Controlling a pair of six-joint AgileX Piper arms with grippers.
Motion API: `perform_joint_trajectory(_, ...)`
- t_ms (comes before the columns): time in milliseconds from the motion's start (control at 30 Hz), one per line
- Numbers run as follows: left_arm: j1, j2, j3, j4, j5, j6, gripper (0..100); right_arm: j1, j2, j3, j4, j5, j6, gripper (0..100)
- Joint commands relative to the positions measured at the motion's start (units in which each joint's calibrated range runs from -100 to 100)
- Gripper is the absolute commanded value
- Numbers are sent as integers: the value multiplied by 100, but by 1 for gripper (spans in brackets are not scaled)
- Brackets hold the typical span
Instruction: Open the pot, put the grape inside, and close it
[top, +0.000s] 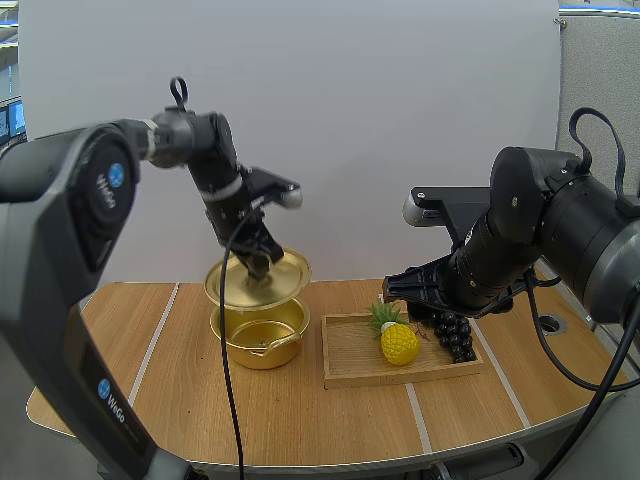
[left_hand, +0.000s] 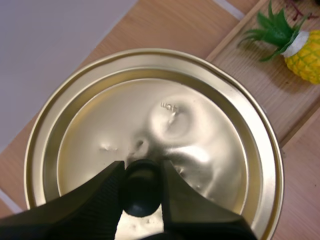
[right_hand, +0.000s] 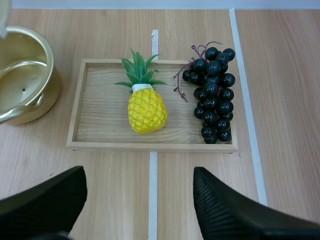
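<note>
**Lid off, grape pick is next**

The grape bunch (right_hand: 212, 95) lies at the right end of the wooden tray (right_hand: 100, 125), just beside a toy pineapple (right_hand: 146, 110). Nothing is touching it. The pot (top: 262, 335) sits open on the desk (top: 120, 330), left of the tray with a gap between them.

The lid (top: 262, 275) hangs tilted in the air over the pot. The left jaws pinch its black knob (left_hand: 141, 187). The right jaws are spread wide with nothing between them, hovering above the tray and well clear of the grapes.

Step, as I read it: opening is done and the grapes are not yet grasped. For the next move, the right arm should drop onto the bunch, close on it and carry it left to the pot mouth. The lid partly overhangs that mouth, so it may need to move aside first.

Views:
- High view: gives the lid's height over the pot and where both arms stand.
- Left wrist: confirms the grip on the knob, which the high view hides behind the jaws.
- Right wrist: top-down layout of the bunch, with its stem at the far end, plus the pot's open rim.
</note>
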Motion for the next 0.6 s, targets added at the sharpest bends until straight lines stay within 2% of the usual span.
perform_joint_trajectory(0,-18,-438,-312,43,211,-153,0,-17,-23,-54,-44,44,27,100)
perform_joint_trajectory(367,-18,-1769,-1582,889,136,-624,0,-17,-23,-54,-44,44,27,100)
perform_joint_trajectory(567,-18,-2048,-2760,1032,132,-919,0,-17,-23,-54,-44,44,27,100)
